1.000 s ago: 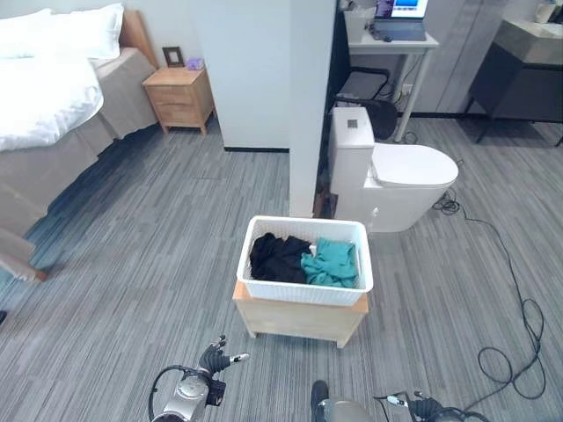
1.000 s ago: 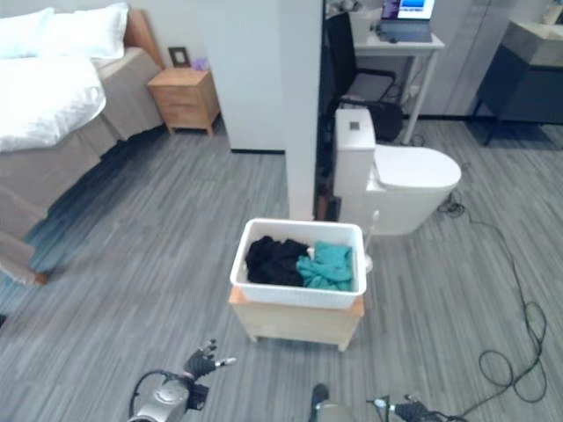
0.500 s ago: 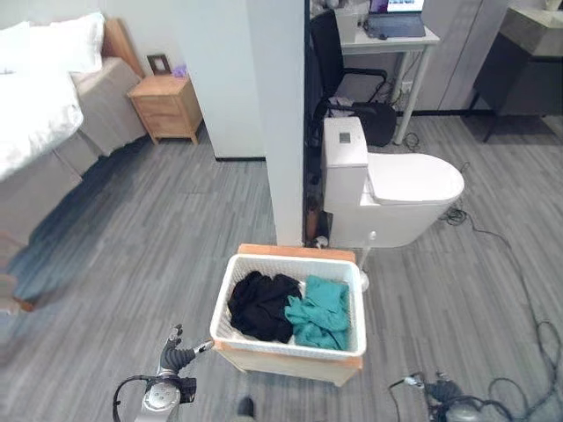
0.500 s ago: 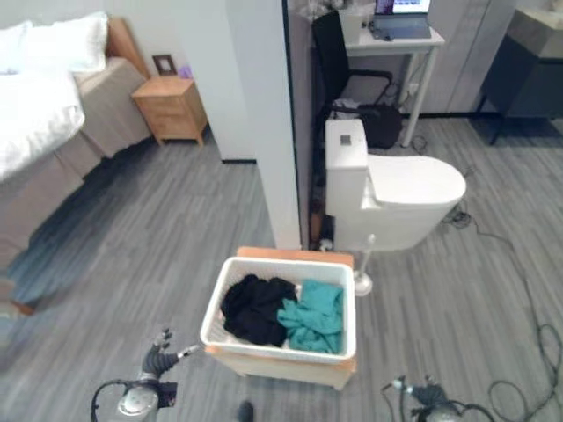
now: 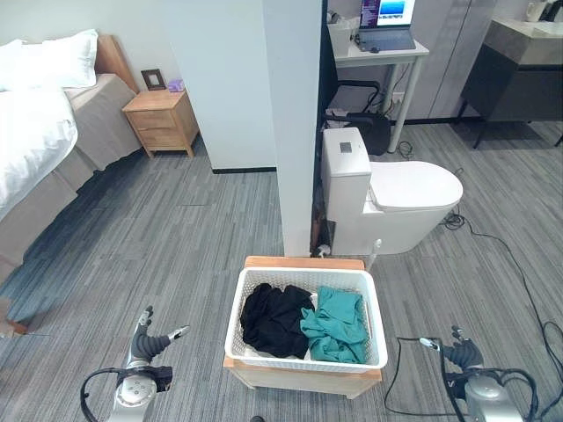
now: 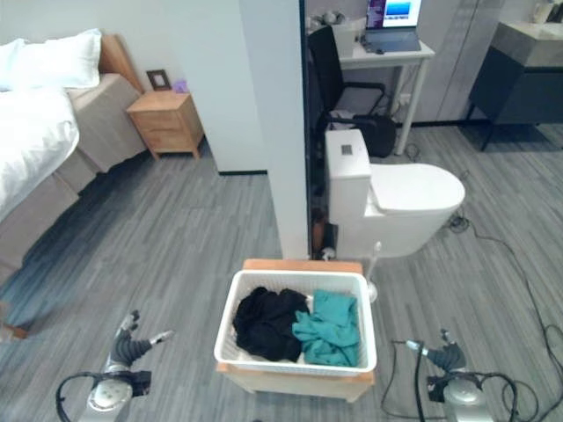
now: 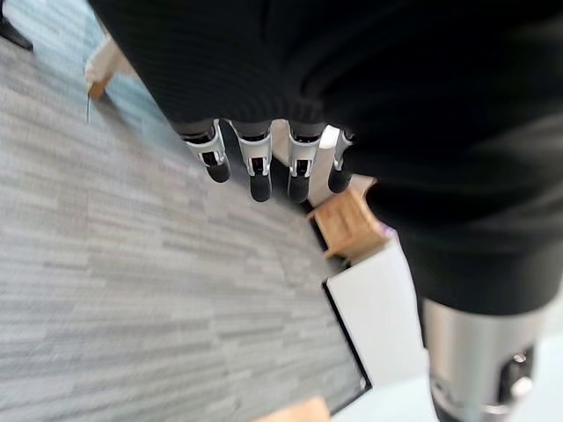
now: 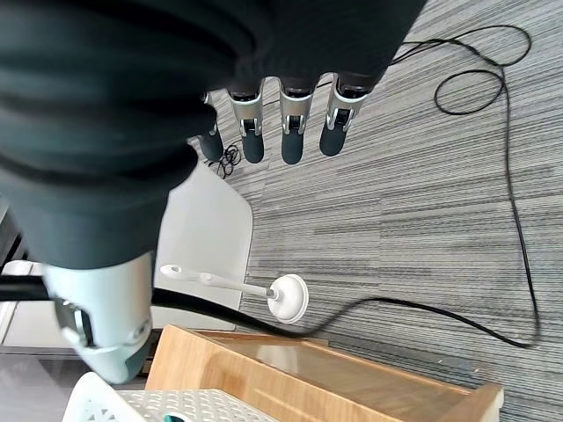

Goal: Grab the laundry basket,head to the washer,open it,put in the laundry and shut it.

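From the left eye view, the white laundry basket (image 5: 304, 318) sits on a low wooden stand (image 5: 303, 376) on the grey floor, near and central, with a black garment (image 5: 274, 318) on its left and a teal garment (image 5: 335, 323) on its right. The left hand (image 5: 145, 338) hangs low to the left of the basket, well apart from it, and the right hand (image 5: 459, 352) low to the right, also apart. Farther off stand a white pillar (image 5: 292, 114), a toilet (image 5: 387, 192) just right of it, a bed (image 5: 44, 132) far left with a nightstand (image 5: 161, 121), and a counter (image 5: 378, 48) carrying a laptop (image 5: 385, 19).

The right eye view gives the same layout, with a toilet brush (image 6: 371, 280) standing between the stand and the toilet.

In the left wrist view the fingers (image 7: 259, 167) hang straight and relaxed over bare floor, holding nothing.

In the right wrist view the fingers (image 8: 292, 123) are likewise straight and empty, above the floor; the brush and a corner of the stand show past them.

The step in hand looks like the first one: closing on the basket, not yet grasped. The next move likely calls for both hands to come inward to the basket's two short sides, level with the rim, then curl under it before lifting it clear of the stand without tipping the clothes.
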Tool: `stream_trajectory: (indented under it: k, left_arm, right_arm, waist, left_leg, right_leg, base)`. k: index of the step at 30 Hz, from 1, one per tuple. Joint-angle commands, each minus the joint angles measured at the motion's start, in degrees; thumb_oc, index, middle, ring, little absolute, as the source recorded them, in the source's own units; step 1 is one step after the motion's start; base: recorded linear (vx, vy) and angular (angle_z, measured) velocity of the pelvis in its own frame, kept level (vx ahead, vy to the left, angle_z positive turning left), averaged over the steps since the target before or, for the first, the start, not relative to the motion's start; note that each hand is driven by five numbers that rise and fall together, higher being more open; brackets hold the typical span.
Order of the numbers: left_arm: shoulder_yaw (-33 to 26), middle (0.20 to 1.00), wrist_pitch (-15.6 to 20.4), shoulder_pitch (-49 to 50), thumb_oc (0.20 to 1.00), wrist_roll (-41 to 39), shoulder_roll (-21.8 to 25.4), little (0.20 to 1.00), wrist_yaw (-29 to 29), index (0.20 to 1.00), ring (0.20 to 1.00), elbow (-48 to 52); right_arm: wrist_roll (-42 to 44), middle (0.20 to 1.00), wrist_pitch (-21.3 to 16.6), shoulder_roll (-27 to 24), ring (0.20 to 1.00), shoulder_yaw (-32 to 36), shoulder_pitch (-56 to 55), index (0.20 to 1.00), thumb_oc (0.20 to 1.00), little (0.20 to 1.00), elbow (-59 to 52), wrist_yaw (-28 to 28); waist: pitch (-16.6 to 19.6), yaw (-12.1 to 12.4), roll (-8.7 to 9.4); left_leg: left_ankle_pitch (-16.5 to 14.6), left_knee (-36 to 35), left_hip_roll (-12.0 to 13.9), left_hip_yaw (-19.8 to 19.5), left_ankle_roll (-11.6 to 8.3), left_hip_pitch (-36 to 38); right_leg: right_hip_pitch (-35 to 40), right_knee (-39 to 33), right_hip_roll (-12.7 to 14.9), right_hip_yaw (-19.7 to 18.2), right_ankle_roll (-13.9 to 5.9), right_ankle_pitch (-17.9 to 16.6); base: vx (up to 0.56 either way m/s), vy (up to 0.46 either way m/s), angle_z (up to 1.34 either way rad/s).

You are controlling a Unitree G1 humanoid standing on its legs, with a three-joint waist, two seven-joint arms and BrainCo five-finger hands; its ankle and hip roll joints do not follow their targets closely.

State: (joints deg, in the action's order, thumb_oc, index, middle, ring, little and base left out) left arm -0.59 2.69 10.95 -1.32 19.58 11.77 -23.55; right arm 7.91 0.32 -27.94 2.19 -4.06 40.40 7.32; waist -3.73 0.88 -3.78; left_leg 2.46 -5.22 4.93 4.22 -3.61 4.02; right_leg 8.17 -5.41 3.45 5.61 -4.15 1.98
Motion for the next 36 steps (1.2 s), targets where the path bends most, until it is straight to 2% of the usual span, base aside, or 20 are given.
stream_trajectory:
  k: [1, 5, 8, 13, 14, 15, 16, 20, 21, 22, 26, 30, 33, 34, 36]
  left_arm:
    - [2.5, 1.0, 0.1, -3.6, 1.0, -1.7, 2.2, 1.0, -4.1, 1.0, 1.0, -0.7]
    - [8.2, 1.0, -1.2, -7.2, 1.0, -4.3, 2.0, 1.0, -6.3, 1.0, 1.0, -5.2]
    - [9.2, 1.0, -1.5, -8.9, 1.0, -4.9, 2.1, 1.0, -6.5, 1.0, 1.0, -6.0]
    - [10.6, 1.0, -2.2, -13.5, 1.0, -5.7, 2.9, 1.0, -6.0, 1.0, 1.0, -8.7]
    - [11.0, 1.0, -2.4, -15.7, 1.0, -5.7, 4.1, 1.0, -6.5, 1.0, 1.0, -8.6]
    - [11.0, 1.0, -2.4, -15.7, 1.0, -5.7, 4.1, 1.0, -6.5, 1.0, 1.0, -8.6]
    - [10.6, 1.0, -2.6, -17.7, 1.0, -5.6, 6.0, 1.0, -7.1, 1.0, 1.0, -7.5]
    - [10.9, 1.0, -2.7, -20.9, 1.0, -5.2, 7.8, 1.0, -8.1, 1.0, 1.0, -5.6]
    - [11.0, 1.0, -2.7, -20.8, 1.0, -5.2, 7.8, 1.0, -8.1, 1.0, 1.0, -5.5]
    - [11.4, 1.0, -2.6, -21.5, 1.0, -5.3, 8.2, 1.0, -8.6, 1.0, 1.0, -5.1]
    - [12.4, 1.0, -2.4, -22.5, 1.0, -5.9, 8.1, 1.0, -8.7, 1.0, 1.0, -5.2]
    - [14.8, 1.0, -2.5, -24.4, 1.0, -5.4, 7.8, 1.0, -9.2, 1.0, 1.0, -6.3]
    - [15.8, 1.0, -2.2, -25.4, 1.0, -5.1, 7.3, 1.0, -9.6, 1.0, 1.0, -7.0]
    - [16.2, 1.0, -2.4, -25.6, 1.0, -4.8, 7.2, 1.0, -9.9, 1.0, 1.0, -6.9]
    - [16.2, 1.0, -2.5, -25.5, 1.0, -4.8, 7.1, 1.0, -10.0, 1.0, 1.0, -6.9]
  right_arm:
    - [-1.8, 1.0, -0.5, -1.1, 1.0, -1.7, 3.3, 1.0, 1.0, 1.0, -2.2, -0.3]
    - [-1.9, 1.0, 0.8, -1.2, 1.0, -5.6, 4.9, 1.0, 1.0, 1.0, -2.0, -2.8]
    - [-1.7, 1.0, 1.2, -1.6, 1.0, -6.2, 5.1, 1.0, 1.0, 1.0, -2.7, -3.6]
    - [4.7, 1.0, 1.3, -3.1, 1.0, -5.2, 6.2, 1.0, 1.0, 1.0, -4.7, -5.4]
    - [8.6, 1.0, 1.1, -4.5, 1.0, -5.7, 5.7, 1.0, 1.0, 1.0, -8.1, -8.8]
    - [8.6, 1.0, 1.1, -4.6, 1.0, -5.6, 5.7, 1.0, 1.0, 1.0, -8.1, -8.8]
    - [11.3, 1.0, 1.8, -9.1, 1.0, -6.2, 2.1, 1.0, 1.0, 1.0, -13.8, -14.8]
    - [8.7, 1.0, 4.6, -17.8, 1.0, -6.1, -8.4, 1.0, 1.0, 1.0, -20.3, -23.5]
    - [8.7, 1.0, 4.7, -17.8, 1.0, -5.9, -8.7, 1.0, 1.0, 1.0, -20.5, -23.6]
    - [6.9, 1.0, 5.9, -20.6, 1.0, -6.0, -13.5, 1.0, 1.0, 1.0, -20.6, -27.3]
    - [3.4, 1.0, 7.2, -21.0, 1.0, -9.1, -15.9, 1.0, 1.0, 1.0, -15.6, -30.9]
    - [-0.7, 1.0, 8.9, -18.1, 1.0, -18.2, -13.8, 1.0, 1.0, 1.0, -8.7, -36.8]
    - [-4.2, 1.0, 8.3, -15.7, 1.0, -22.3, -11.9, 1.0, 1.0, 1.0, -2.4, -38.6]
    - [-7.6, 1.0, 7.8, -14.6, 1.0, -22.8, -11.3, 1.0, 1.0, 1.0, 0.9, -38.7]
    - [-9.1, 1.0, 7.4, -14.6, 1.0, -22.1, -11.2, 1.0, 1.0, 1.0, 1.9, -37.9]
  waist:
    - [1.5, 1.2, 4.08]
    - [1.9, 0.3, 3.85]
    - [2.1, -0.1, 3.91]
    - [2.1, -1.1, 4.2]
    - [2.0, -1.4, 4.5]
    - [2.0, -1.4, 4.49]
    - [1.9, -1.7, 5.08]
    - [1.7, -2.2, 6.02]
    - [1.7, -2.1, 5.95]
    - [1.5, -2.4, 6.27]
    - [1.3, -2.2, 6.38]
    - [0.9, -1.3, 6.27]
    - [0.7, -1.0, 5.99]
    - [0.7, -0.9, 5.74]
    - [0.7, -1.0, 5.67]
  left_leg:
    - [-2.2, 5.0, 3.0, -0.4, -1.48, -1.0]
    - [-2.6, 3.1, 3.1, 0.2, -1.48, 0.7]
    - [-2.5, 2.6, 3.1, 0.5, -1.49, 1.1]
    - [-2.5, 1.1, 3.2, 1.5, -1.48, 1.9]
    - [-2.4, 0.9, 3.2, 1.8, -1.6, 1.8]
    - [-2.4, 0.9, 3.2, 1.8, -1.59, 1.8]
    - [-2.1, 0.8, 3.2, 1.9, -1.85, 1.3]
    - [-1.9, 0.6, 3.3, 1.6, -2.29, 0.9]
    - [-1.9, 0.6, 3.3, 1.6, -2.29, 0.9]
    - [-1.9, 0.5, 3.3, 1.4, -2.41, 0.8]
    - [-2.1, 0.6, 3.0, 1.1, -2.33, 0.8]
    - [-2.5, 0.7, 2.6, 0.8, -2.01, 0.8]
    - [-2.7, 0.9, 2.1, 0.7, -1.8, 0.8]
    - [-2.9, 0.9, 1.7, 0.5, -1.66, 0.7]
    - [-2.9, 0.9, 1.6, 0.5, -1.58, 0.6]
  right_leg:
    - [-2.6, 2.0, 6.2, 0.5, -3.68, -2.9]
    - [-2.3, 2.1, 6.0, 0.7, -4.01, -2.3]
    - [-2.4, 2.1, 5.9, 0.7, -4.14, -2.3]
    - [-3.2, 1.7, 5.7, 0.1, -4.53, -2.8]
    - [-3.6, 1.6, 5.7, 0.0, -4.66, -3.1]
    - [-3.6, 1.6, 5.7, 0.0, -4.66, -3.1]
    - [-4.0, 1.5, 5.7, 0.1, -4.75, -3.3]
    - [-4.1, 1.3, 6.0, 1.1, -4.97, -3.5]
    - [-4.0, 1.3, 6.0, 1.2, -4.97, -3.5]
    - [-4.0, 1.4, 6.2, 1.7, -5.16, -3.6]
    - [-4.2, 1.5, 6.5, 2.0, -5.42, -3.8]
    - [-4.5, 1.4, 6.9, 2.0, -5.69, -4.2]
    - [-4.5, 1.2, 7.3, 1.9, -5.89, -4.4]
    - [-4.4, 1.0, 7.6, 2.0, -5.97, -4.4]
    - [-4.5, 1.0, 7.7, 2.0, -6.03, -4.4]
  base:
    - [0.0, 0.0, 0.0]
    - [0.03, 0.028, -0.06]
    - [0.04, 0.026, -0.04]
    - [0.01, 0.017, -0.03]
    - [0.0, 0.009, -0.06]
    - [-0.02, 0.013, -0.09]
    - [-0.03, 0.002, -0.07]
    - [-0.02, 0.004, 0.06]
    - [-0.02, 0.015, 0.09]
    - [-0.01, 0.013, 0.04]
    - [0.0, 0.0, 0.0]
    - [0.0, 0.002, -0.01]
    - [-0.01, 0.018, -0.03]
    - [-0.02, 0.03, -0.04]
    - [0.0, 0.0, 0.0]
